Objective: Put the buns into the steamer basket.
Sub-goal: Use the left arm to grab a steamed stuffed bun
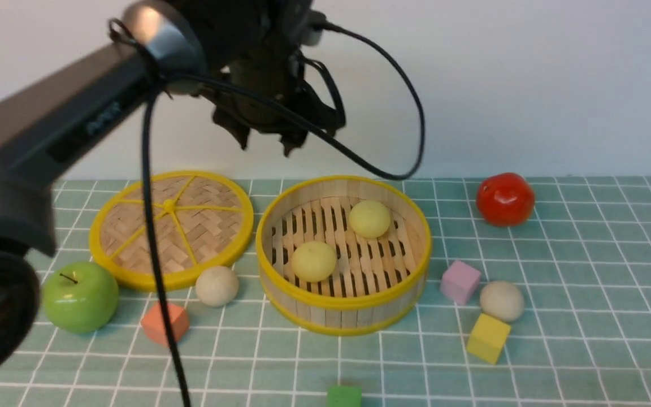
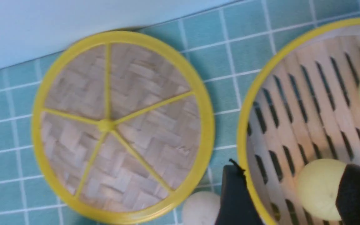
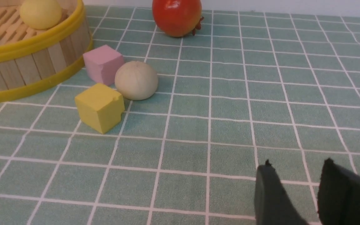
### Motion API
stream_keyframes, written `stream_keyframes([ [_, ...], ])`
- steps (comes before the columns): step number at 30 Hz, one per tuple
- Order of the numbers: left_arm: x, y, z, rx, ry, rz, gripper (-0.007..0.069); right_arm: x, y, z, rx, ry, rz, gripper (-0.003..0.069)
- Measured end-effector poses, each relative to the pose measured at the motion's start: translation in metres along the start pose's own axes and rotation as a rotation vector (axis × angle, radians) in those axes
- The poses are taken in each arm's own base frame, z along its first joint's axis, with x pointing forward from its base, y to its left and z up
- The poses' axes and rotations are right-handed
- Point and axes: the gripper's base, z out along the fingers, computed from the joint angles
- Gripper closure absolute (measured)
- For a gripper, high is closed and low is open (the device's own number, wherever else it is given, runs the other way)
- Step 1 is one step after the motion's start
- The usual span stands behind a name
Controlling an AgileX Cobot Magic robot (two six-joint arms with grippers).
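Cream left bun point(image 1: 216, 286) just outside steamer basket point(image 1: 343, 303), near lid point(image 1: 172, 226): down and leftward from left gripper point(image 1: 265, 146), poised high over basket, jaws spread, empty. Round, no long axis. Cream right bun point(image 1: 502, 301) beside pink cube point(image 1: 460, 281), likely nearer right gripper point(image 3: 296, 162), jaws parted, empty. Yellow-green buns point(image 1: 313, 261) inside basket.

Looks like a robot lab test bench. A green checked cloth point(image 1: 585, 339) covers the bench, with a bare white wall point(image 1: 529, 85) at its far edge. A black robot arm point(image 1: 48, 130) trailing a loose cable point(image 1: 153, 254) hangs over it. The items look like props: a pink cube point(image 1: 460, 281), a yellow cube point(image 1: 488, 337), an orange cube point(image 1: 165, 323), a glossy apple point(image 1: 80, 296) and a pomegranate point(image 1: 504, 199).
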Motion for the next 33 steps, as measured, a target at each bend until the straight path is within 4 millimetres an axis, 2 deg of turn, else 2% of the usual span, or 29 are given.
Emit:
stream_keyframes([
  [5, 0.019, 0.016, -0.025, 0.006, 0.027, -0.012, 0.0274, 0.0, 0.0, 0.0, 0.0, 0.0, 0.0, 0.042],
  [7, 0.028, 0.023, -0.025, 0.002, 0.058, -0.024, 0.0291, 0.0, 0.0, 0.0, 0.0, 0.0, 0.0, 0.042],
  [9, 0.043, 0.04, -0.021, 0.014, 0.116, -0.077, 0.0332, 0.0, 0.0, 0.0, 0.0, 0.0, 0.0, 0.042],
  [11, 0.058, 0.057, -0.003, 0.052, 0.182, -0.152, 0.0377, 0.0, 0.0, 0.0, 0.0, 0.0, 0.0, 0.042],
  [12, 0.061, 0.058, 0.0, 0.053, 0.195, -0.156, 0.0382, 0.0, 0.0, 0.0, 0.0, 0.0, 0.0, 0.042],
  [13, 0.069, 0.066, 0.014, 0.078, 0.232, -0.195, 0.0406, 0.0, 0.0, 0.0, 0.0, 0.0, 0.0, 0.042],
  [16, 0.082, 0.072, 0.037, 0.101, 0.284, -0.225, 0.0427, 0.0, 0.0, 0.0, 0.0, 0.0, 0.0, 0.042],
  [18, 0.085, 0.071, 0.045, 0.105, 0.301, -0.226, 0.043, 0.0, 0.0, 0.0, 0.0, 0.0, 0.0, 0.042],
  [28, 0.095, 0.053, 0.108, 0.132, 0.347, -0.231, 0.0422, 0.0, 0.0, 0.0, 0.0, 0.0, 0.0, 0.0419],
  [33, 0.096, 0.051, 0.121, 0.131, 0.338, -0.228, 0.0416, 0.0, 0.0, 0.0, 0.0, 0.0, 0.0, 0.0419],
])
